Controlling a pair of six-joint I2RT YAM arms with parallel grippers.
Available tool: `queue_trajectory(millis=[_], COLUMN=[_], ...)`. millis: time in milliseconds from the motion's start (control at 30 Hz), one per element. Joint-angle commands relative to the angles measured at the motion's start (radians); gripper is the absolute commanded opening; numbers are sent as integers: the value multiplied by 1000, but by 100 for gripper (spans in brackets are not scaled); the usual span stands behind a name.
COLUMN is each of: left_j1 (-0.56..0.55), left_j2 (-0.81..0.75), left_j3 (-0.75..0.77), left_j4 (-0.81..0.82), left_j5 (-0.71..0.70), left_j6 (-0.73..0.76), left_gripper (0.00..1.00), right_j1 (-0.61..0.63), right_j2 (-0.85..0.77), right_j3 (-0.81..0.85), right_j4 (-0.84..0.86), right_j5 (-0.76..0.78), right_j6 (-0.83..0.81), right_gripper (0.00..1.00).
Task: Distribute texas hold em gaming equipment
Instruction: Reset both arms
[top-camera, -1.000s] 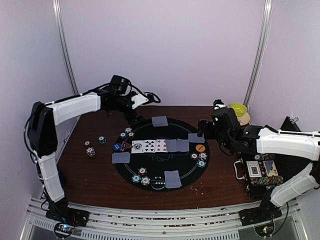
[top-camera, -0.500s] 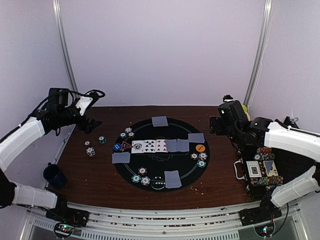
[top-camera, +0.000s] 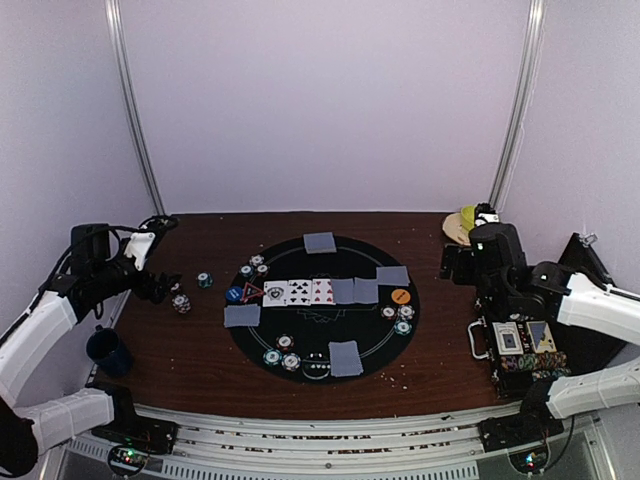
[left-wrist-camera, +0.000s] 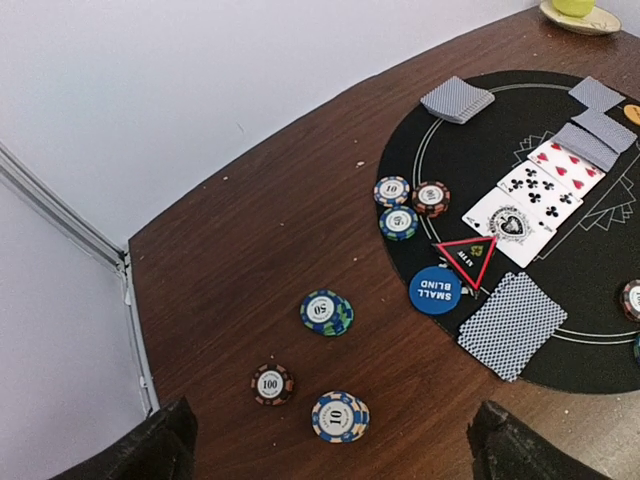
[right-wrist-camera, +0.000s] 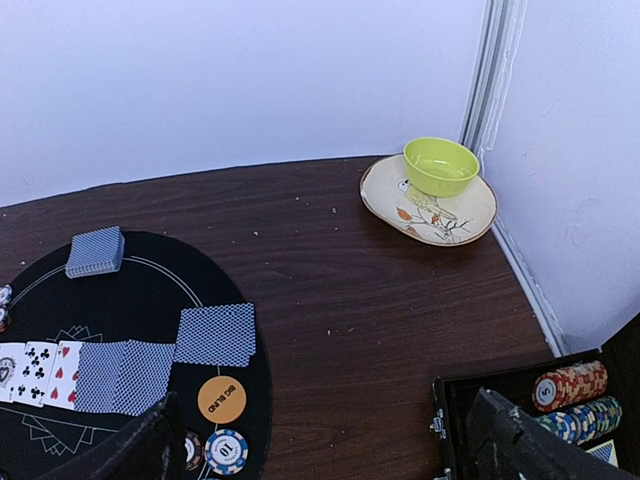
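Playing cards (top-camera: 298, 292) lie in a face-up row across the middle of the round black mat (top-camera: 320, 330), with face-down piles spaced around its rim. Poker chips (left-wrist-camera: 398, 222) sit in small groups just inside the mat's edge. The blue button (left-wrist-camera: 434, 290) and red triangle marker (left-wrist-camera: 466, 258) are at the mat's left side, and the orange button (right-wrist-camera: 221, 398) is at its right. Three loose chips (left-wrist-camera: 327, 312) rest on bare wood, off the mat to its left.

The left gripper (left-wrist-camera: 330, 455) hangs close by them, its fingers spread wide and empty. The right gripper (right-wrist-camera: 330, 450), equally wide and empty, hovers off the mat's right edge, near the open chip case (top-camera: 520, 345).

The layout looks nearly finished, so the loose chips are probably next. Doing that well means dropping straight down on one chip, straddling its striped edge and pinching low. The chip should then lift clear before crossing the mat, so neither cards nor neighbouring chips get swept.
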Motion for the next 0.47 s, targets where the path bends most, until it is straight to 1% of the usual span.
queue_trajectory(millis=[0,167,433], left_j1=[7,6,6], left_j2=[-41,-51,-83], left_j3=[-19,-35,-52], left_j4=[94,81,95], left_j5=[-35,7,7], left_j6=[-45,-36,-32], left_gripper=[98,98,98], right_j1=[6,6,6], right_j2=[-47,-84,-110], right_j3=[-43,-73,-81], right_j4=[56,89,92], right_j5=[32,27,34], right_j6=[13,6,11], right_gripper=[100,100,100])
